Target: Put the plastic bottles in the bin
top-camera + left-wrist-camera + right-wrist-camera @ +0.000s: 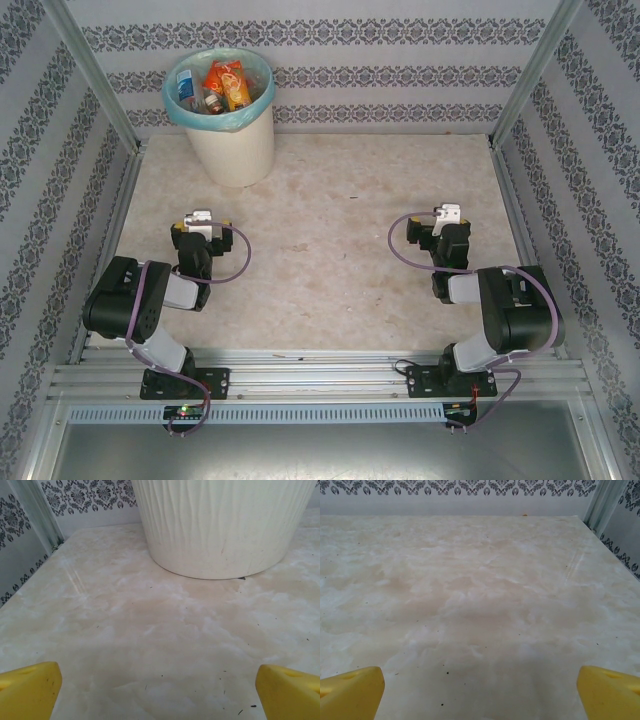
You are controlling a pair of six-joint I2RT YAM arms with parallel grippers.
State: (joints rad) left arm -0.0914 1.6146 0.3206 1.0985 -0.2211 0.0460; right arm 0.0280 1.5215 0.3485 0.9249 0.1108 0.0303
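The bin (232, 150) stands at the table's far left corner, cream-white with a turquoise liner over its rim. Several plastic bottles (226, 86) lie inside it, orange, red-labelled and blue-labelled ones among them. My left gripper (200, 224) hovers over the table's left side, pointing at the bin. In the left wrist view the bin's ribbed wall (220, 525) rises straight ahead, and the left gripper (160, 695) is open over bare tabletop with its yellow fingertips (27, 690) far apart. My right gripper (445, 222) sits over the table's right side, also open (480, 695), with nothing between its fingertips (610, 692).
Patterned walls and metal frame posts (95, 75) close in the marble table (340, 230) on three sides. The right wrist view has the table's right edge and a corner post (600, 505). The left wall (22, 555) runs close beside the left gripper.
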